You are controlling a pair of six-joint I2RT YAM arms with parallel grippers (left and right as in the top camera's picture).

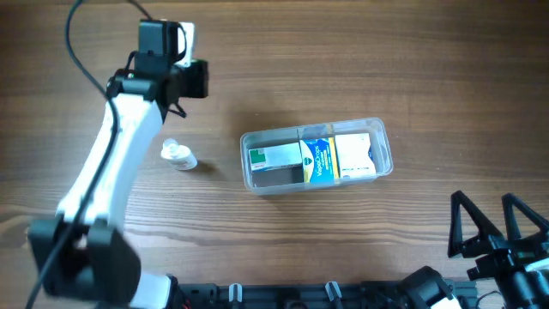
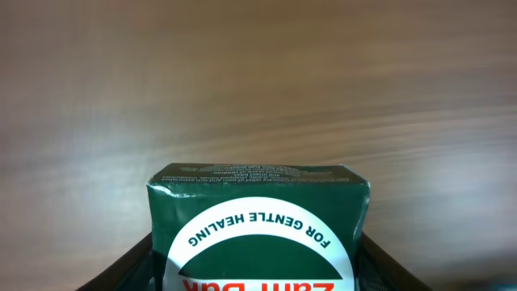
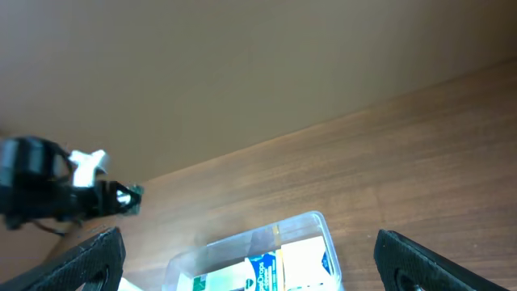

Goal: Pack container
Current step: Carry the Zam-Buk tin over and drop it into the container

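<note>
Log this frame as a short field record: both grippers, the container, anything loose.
left gripper: jaws shut on a green box, well away from the container
right gripper: jaws open, empty
container: holds three boxes side by side
loose item: small white bottle on the table, left of the container

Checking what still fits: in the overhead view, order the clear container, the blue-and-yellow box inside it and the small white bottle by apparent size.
1. container, by far the largest.
2. blue-and-yellow box.
3. white bottle, much smaller than the box; all sit near table height.
</note>
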